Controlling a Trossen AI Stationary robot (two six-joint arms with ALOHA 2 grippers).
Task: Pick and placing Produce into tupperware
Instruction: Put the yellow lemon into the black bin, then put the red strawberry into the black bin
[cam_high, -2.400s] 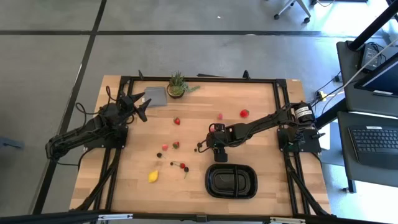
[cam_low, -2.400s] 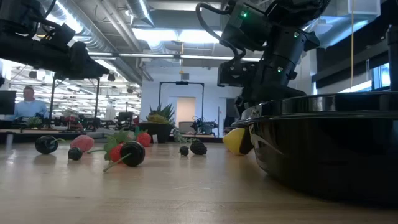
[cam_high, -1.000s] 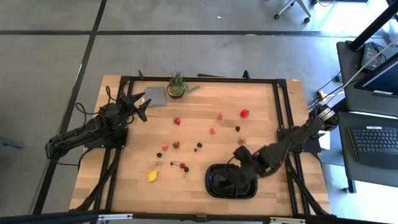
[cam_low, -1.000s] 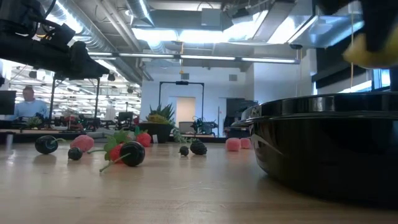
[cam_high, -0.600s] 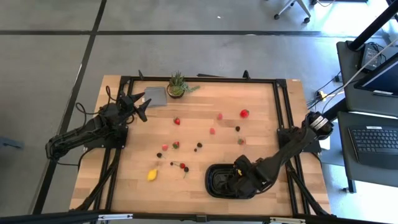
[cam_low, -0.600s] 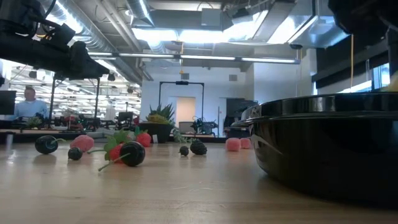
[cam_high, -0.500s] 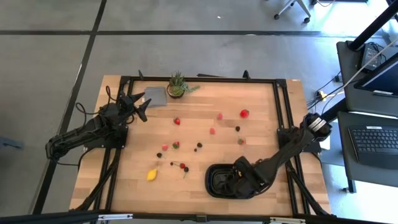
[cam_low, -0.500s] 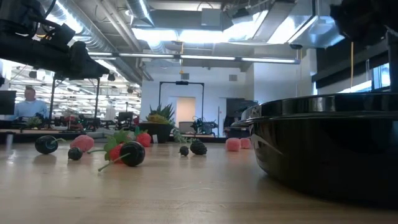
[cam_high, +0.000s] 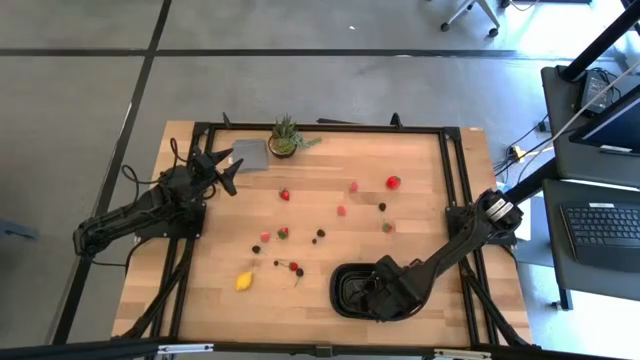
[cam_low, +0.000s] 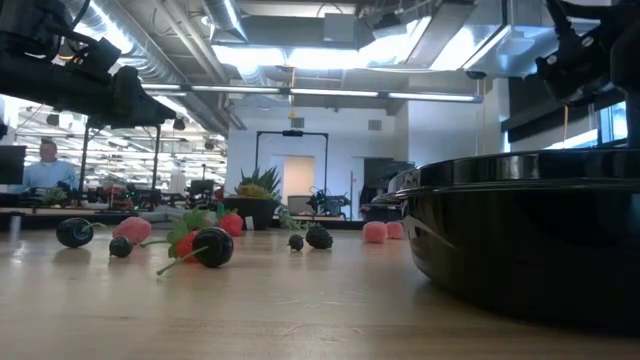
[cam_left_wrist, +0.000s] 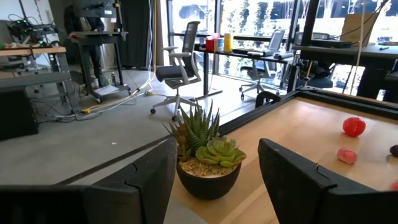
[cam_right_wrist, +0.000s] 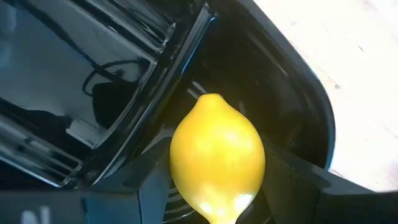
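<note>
The left gripper (cam_high: 226, 172) waits at about ten o'clock on the table, beside the grey cloth (cam_high: 250, 153); its own camera shows the fingers (cam_left_wrist: 152, 180) spread with nothing between them, facing the potted plant (cam_left_wrist: 208, 158).

Scattered across the middle of the table lies produce not yet collected: a lemon (cam_high: 245, 283) at about seven o'clock, cherries (cam_high: 294, 269) just right of it, small strawberries (cam_high: 284, 194) toward the centre, pink bits (cam_high: 353, 186) and a bigger red strawberry (cam_high: 393, 182) toward one o'clock.

The right gripper (cam_high: 372, 295) is at about five o'clock, low over the tray (cam_high: 348, 285). Its wrist view shows a second lemon (cam_right_wrist: 217, 158) pinched between the two fingers (cam_right_wrist: 286, 177), hanging over the tray's floor just past a compartment ridge.

The step in hand, as I judge it, is the release. To do it well, the lemon should sit squarely over one compartment rather than over the divider, and come down close to the floor before the jaws part, since a rounded fruit dropped on a ridge would likely roll. Parting the fingers slowly, then lifting straight up, would keep the tray from being nudged.

Nothing else appears to crowd the tray; its own rim and divider are the only obstacles. In the low view, a person sits far back in the room.
</note>
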